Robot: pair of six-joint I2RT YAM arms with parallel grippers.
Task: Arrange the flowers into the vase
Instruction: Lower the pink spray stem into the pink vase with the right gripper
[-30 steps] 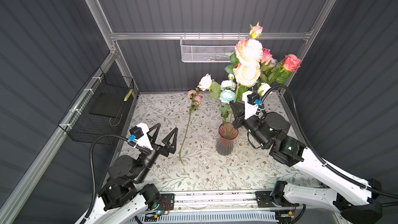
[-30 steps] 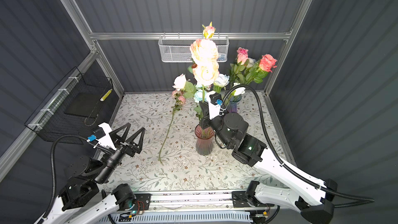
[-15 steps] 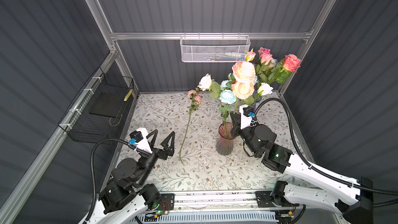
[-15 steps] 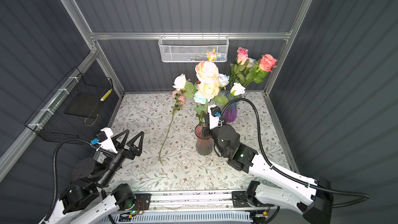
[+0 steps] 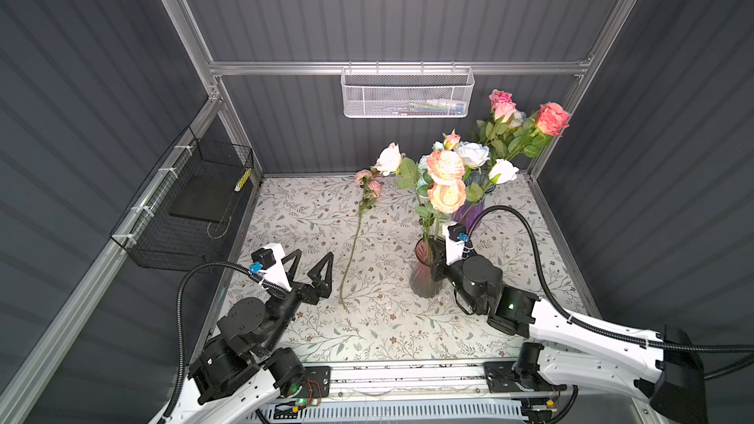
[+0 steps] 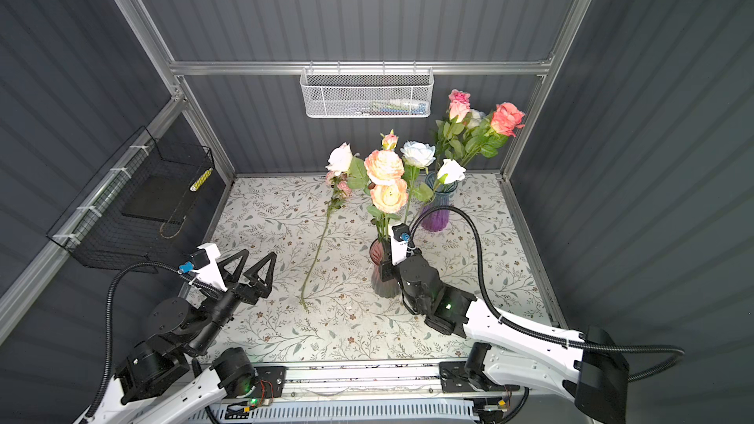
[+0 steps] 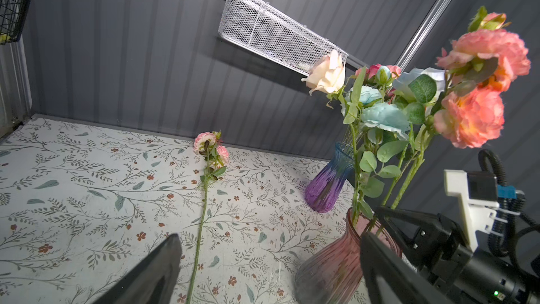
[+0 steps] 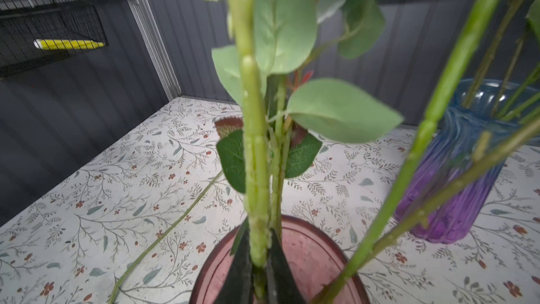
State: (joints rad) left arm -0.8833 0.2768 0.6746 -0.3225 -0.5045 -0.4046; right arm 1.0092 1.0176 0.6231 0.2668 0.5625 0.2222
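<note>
Two vases are standing toward the right of the floral table (image 5: 285, 214): a pink vase (image 5: 422, 285) nearer the arms and a blue-purple vase (image 6: 434, 214) behind it, each bearing several of the flowers (image 5: 548, 118). We are viewing the right gripper (image 8: 259, 238) at the mouth of the pink vase, its jaws drawn narrow and pinching the green stem (image 8: 254, 171) of a coral bloom (image 5: 446, 189); the lower end of that stem is sitting inside the rim among the other stems. The left gripper (image 5: 312, 256) is hovering with its jaws spread wide and holding nothing, just beside the lower half of a lone pink flower (image 5: 355, 246). That flower is lying flat on the table, apart from both vases, its blooms pointing toward the back wall. We are judging the step in hand to be the seating of the coral stem in the pink vase, and the task to be nearly complete, with one flower remaining outside. The next move, as we are reading it, is calling for the right jaws to part and the arm to back away without dragging neighbouring stems or tipping the vase. The left gripper is then needing to drop onto the thin stem, pinch it against the table, raise it upright and thread it into a crowded neck
</note>
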